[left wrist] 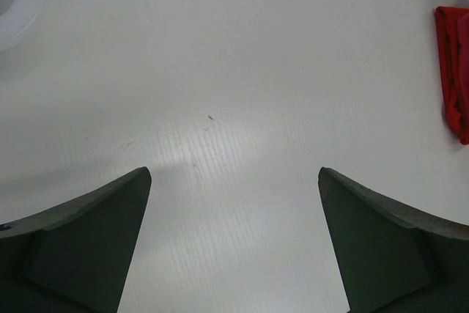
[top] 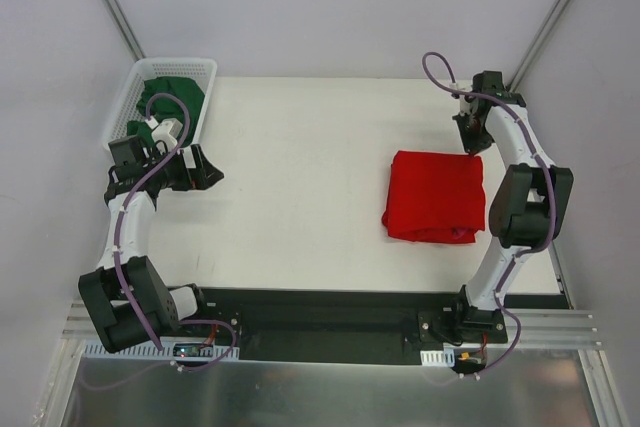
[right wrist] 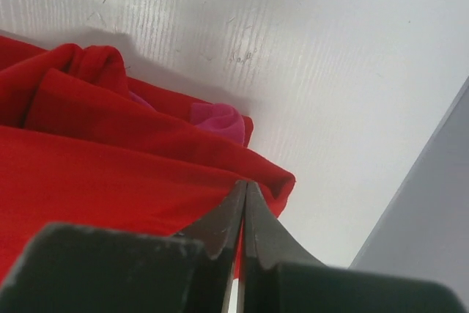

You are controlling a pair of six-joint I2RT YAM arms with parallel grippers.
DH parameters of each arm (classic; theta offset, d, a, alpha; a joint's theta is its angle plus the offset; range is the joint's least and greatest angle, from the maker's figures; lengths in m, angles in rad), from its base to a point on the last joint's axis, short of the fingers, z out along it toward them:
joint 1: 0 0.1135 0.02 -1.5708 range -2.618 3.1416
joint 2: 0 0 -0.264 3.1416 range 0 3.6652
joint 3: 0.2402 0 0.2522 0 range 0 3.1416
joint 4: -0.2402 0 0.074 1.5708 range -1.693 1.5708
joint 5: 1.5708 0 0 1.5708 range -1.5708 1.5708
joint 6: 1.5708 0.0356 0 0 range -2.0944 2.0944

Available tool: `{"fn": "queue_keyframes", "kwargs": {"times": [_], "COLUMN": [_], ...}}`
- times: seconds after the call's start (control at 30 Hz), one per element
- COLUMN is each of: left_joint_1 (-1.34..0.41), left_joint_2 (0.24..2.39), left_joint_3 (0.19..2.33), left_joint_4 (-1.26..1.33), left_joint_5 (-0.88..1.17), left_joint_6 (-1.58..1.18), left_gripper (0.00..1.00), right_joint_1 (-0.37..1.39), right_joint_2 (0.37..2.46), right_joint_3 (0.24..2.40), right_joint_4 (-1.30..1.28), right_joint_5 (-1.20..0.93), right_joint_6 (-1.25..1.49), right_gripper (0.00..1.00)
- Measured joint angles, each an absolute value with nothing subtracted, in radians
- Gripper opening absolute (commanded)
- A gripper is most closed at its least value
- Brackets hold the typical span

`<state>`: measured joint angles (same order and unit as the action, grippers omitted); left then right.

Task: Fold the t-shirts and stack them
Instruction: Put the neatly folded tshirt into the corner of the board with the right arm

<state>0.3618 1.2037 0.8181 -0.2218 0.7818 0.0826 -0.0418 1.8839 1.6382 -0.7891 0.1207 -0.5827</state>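
Currently the red shirt point(top: 435, 197) lies folded on the table point(top: 300, 177), pink shirt point(right wrist: 220, 119) beneath it — evidently the stack. The right gripper point(right wrist: 245, 185) hovers at its corner, pressed together, no cloth visible between. The left gripper point(left wrist: 234, 174), spread, hangs beside the basket point(top: 180, 63) of green shirts point(top: 175, 97) — presumably next.

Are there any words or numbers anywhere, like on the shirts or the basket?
None can be read.
The red t-shirt, the white lattice basket and the table are plain.
The small board at the left arm's base is too small to read.
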Motion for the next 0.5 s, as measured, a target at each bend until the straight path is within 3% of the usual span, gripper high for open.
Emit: {"fn": "queue_keyframes", "kwargs": {"times": [0.5], "left_joint_1": [0.362], "left_joint_2": [1.203], "left_joint_3": [0.799], "left_joint_4": [-0.214], "left_joint_5": [0.784], "left_joint_6": [0.083], "left_gripper": [0.99], "right_joint_1": [-0.042], "right_joint_2": [1.883], "right_joint_3": [1.583], "right_joint_4": [-0.752], "right_joint_5": [0.117], "right_joint_6": [-0.575], "right_gripper": [0.01]}}
